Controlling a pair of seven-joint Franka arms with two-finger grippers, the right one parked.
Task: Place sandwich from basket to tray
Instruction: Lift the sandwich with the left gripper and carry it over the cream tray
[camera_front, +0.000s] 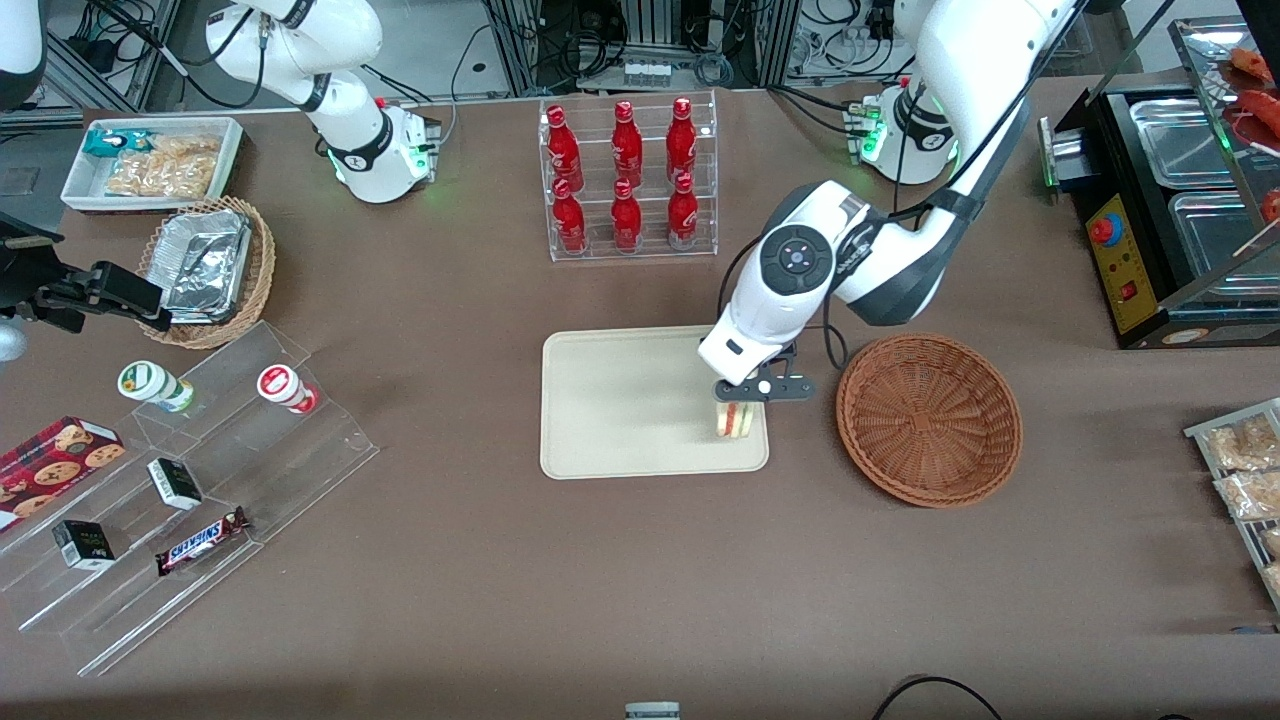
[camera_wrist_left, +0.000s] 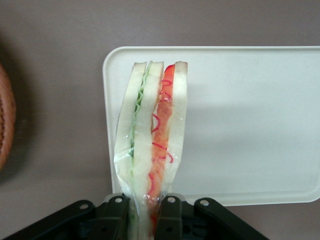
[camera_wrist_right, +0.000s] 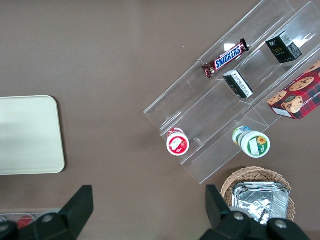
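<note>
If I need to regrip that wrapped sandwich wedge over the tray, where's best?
Judging by its pose, keep the current hold: the hand pinches the clear-wrapped triangular sandwich across its flat bread faces at one end, coming from above. It hangs over the beige rectangular tray, near the corner by the reddish-brown wicker basket.

Your pincer (camera_front: 742, 402), over the tray's corner at the frame's middle, is matt black plastic, clamped on a sandwich (camera_wrist_left: 152, 145) in glossy clear wrap, its bread soft and pale. The tray (camera_front: 620, 400) under it looks like smooth, matt cream plastic. The basket (camera_front: 930, 420) right of it is rough woven reddish-brown wicker. You'll see the table (camera_front: 640, 600) wears a dull brown, cloth-like cover.
</note>
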